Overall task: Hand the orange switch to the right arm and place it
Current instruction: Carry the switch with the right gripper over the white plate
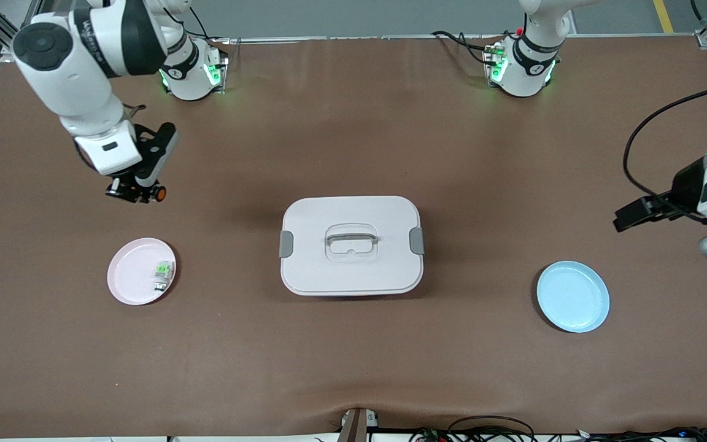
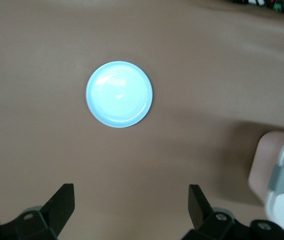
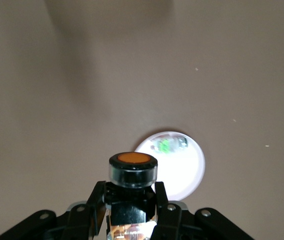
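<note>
My right gripper (image 1: pixel 137 191) is shut on the orange switch (image 1: pixel 158 193), a stubby black cylinder with a round orange end. It holds it in the air over bare table, above the pink plate (image 1: pixel 127 288). In the right wrist view the orange switch (image 3: pixel 132 170) sits between the fingers (image 3: pixel 95 200), with the pink plate (image 3: pixel 192 170) below. My left gripper (image 1: pixel 626 218) is open and empty at the left arm's end of the table, over bare table above the blue plate (image 1: pixel 572 296). In the left wrist view its fingers (image 2: pixel 64 200) stand wide apart.
A small green-and-silver switch (image 1: pixel 164 272) lies on the pink plate. A white lidded box with a grey handle (image 1: pixel 351 245) stands mid-table, between the plates. The blue plate (image 2: pixel 119 94) holds nothing. Cables run along the table's front edge.
</note>
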You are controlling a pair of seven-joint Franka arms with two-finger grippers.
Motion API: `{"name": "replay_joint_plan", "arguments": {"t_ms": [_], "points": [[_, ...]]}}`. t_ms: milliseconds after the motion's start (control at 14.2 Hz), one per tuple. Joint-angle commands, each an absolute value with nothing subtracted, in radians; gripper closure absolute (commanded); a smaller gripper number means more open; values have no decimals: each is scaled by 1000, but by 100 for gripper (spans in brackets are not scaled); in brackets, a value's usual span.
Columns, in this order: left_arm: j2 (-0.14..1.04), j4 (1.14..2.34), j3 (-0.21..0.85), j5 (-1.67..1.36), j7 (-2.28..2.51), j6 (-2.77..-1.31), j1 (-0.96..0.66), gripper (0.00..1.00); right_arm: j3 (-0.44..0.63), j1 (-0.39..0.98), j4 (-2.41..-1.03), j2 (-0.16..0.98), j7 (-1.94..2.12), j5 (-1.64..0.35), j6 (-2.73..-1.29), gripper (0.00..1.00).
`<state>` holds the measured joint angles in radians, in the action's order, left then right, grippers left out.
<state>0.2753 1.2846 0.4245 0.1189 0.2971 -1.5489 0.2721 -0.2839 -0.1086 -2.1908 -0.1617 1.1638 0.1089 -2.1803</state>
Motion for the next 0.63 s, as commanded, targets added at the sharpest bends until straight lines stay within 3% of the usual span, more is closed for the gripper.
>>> {"name": "replay_joint_plan", "arguments": {"t_ms": [0,282,564], "points": [[152,1394,283,63,201,-1539,186,0,-301,-208,-2247,-147,1313,124,-2294,100],[3,1555,95,17,114,-1542,48,0,-301,-305,-2344,-69,1413,123,-2523,100],[-55,1617,80,15,114,-1545,15,0,-301,-391,-2367,111,1523,123,-2758,100]]}}
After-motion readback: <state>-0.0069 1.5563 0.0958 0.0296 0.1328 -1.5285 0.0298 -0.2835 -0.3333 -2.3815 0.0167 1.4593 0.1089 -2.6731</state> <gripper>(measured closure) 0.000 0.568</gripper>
